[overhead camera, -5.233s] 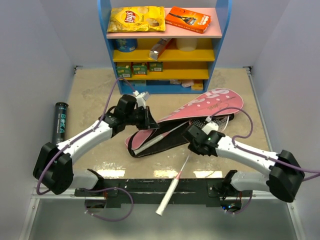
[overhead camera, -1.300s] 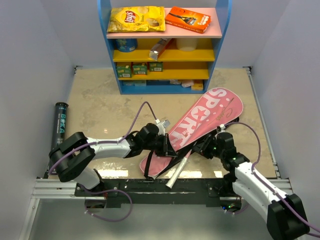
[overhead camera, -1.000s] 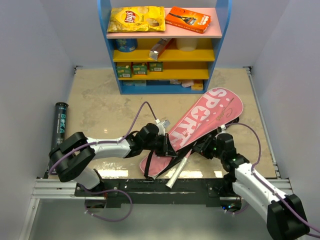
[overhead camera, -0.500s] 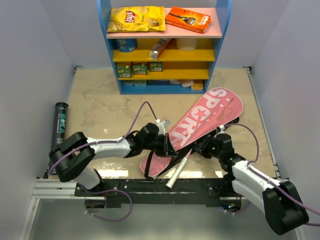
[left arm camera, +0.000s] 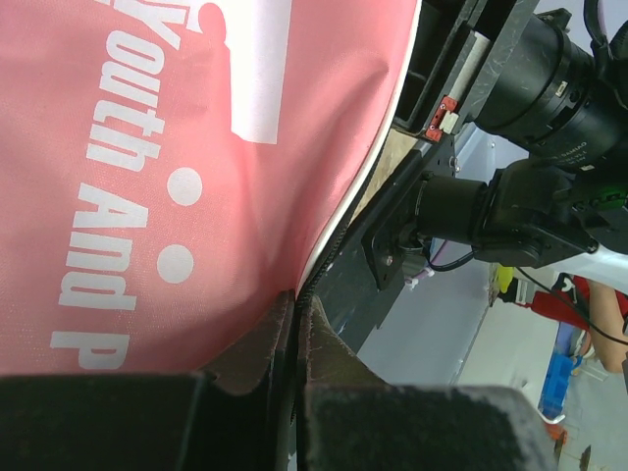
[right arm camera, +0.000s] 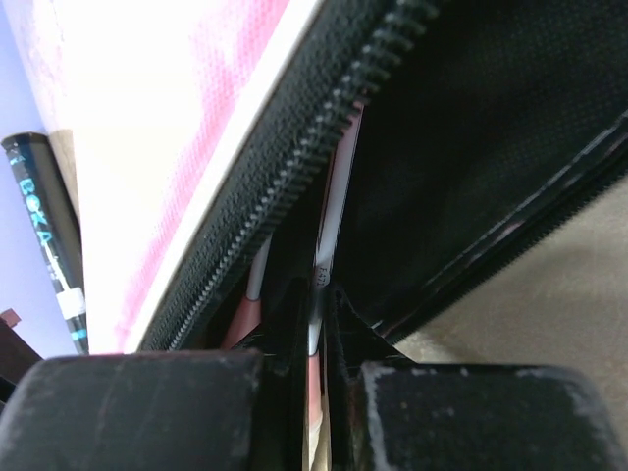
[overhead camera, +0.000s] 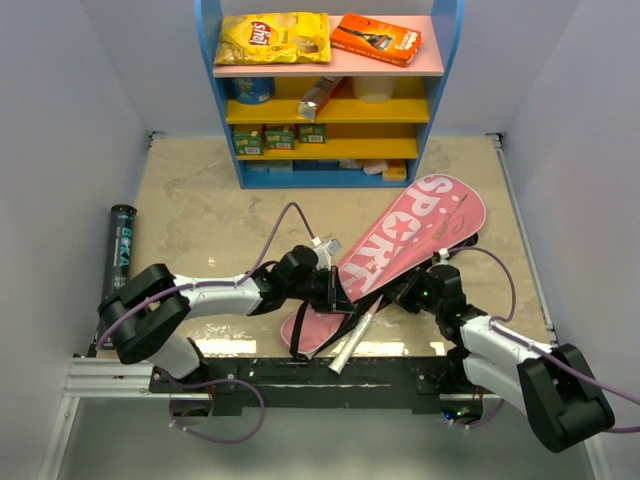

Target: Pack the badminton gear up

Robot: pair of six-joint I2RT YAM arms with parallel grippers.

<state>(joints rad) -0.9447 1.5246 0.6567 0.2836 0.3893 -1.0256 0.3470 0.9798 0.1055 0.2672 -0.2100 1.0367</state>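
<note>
Pink bag (overhead camera: 410,235), white SPORT lettering

Beige table (overhead camera: 200,200), pink bag (overhead camera: 420,225) lay slanted near its front, black tube (overhead camera: 119,248) along the left edge, blue shelf (overhead camera: 330,179) at back.

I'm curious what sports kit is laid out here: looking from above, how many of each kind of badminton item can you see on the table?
pink SPORT bag: 1
black tube: 1
white racket handle sticking out of the bag: 1
Total: 3
More may be hidden inside the bag.
</note>
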